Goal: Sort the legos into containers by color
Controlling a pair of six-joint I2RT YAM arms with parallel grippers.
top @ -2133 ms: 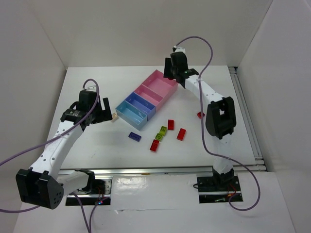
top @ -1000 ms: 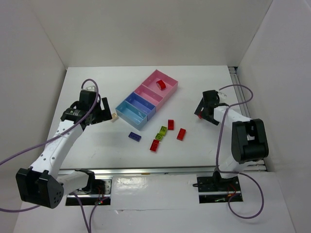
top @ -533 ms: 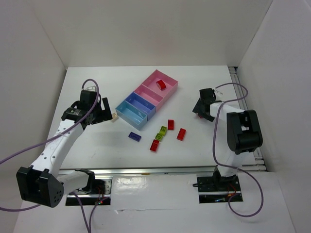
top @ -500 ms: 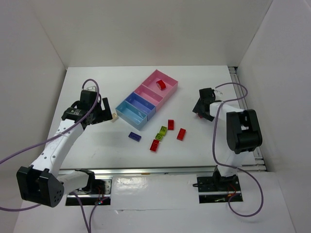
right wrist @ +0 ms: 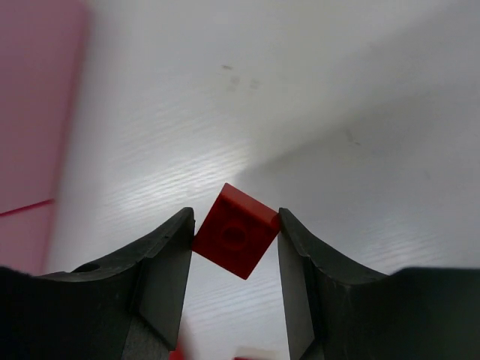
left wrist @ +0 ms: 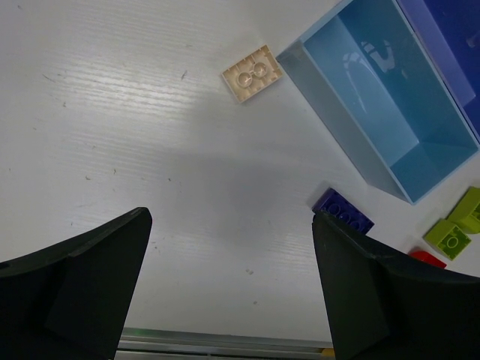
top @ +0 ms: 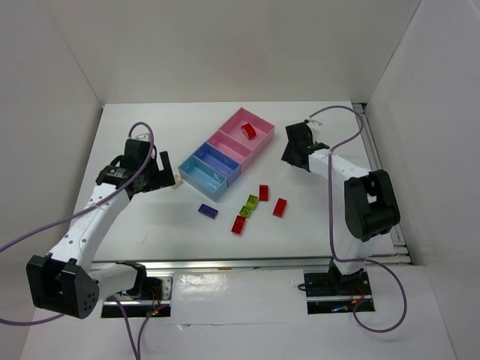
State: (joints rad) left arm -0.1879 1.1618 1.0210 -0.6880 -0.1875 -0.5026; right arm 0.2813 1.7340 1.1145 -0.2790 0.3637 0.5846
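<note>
A small red lego (right wrist: 235,231) is pinched between the two fingers of my right gripper (right wrist: 235,222), which is shut on it above the white table. In the top view the right gripper (top: 291,153) hangs just right of the pink containers (top: 225,142). One red lego (top: 248,131) lies in the far pink tray. The two blue containers (top: 196,177) hold nothing visible. My left gripper (left wrist: 231,225) is open and holds nothing, left of the blue tray (left wrist: 360,142). A tan lego (left wrist: 253,73) lies beside that tray, and a purple lego (left wrist: 343,212) is nearer.
Loose on the table in front of the trays are three red legos (top: 263,192) (top: 280,207) (top: 238,224), a pair of lime-green legos (top: 249,204) and the purple one (top: 208,211). White walls enclose the table. A metal rail (top: 382,180) runs along the right side.
The right gripper closed on the red lego at the table's right side and carried it up and left toward the pink trays. The left arm stayed put, open.
</note>
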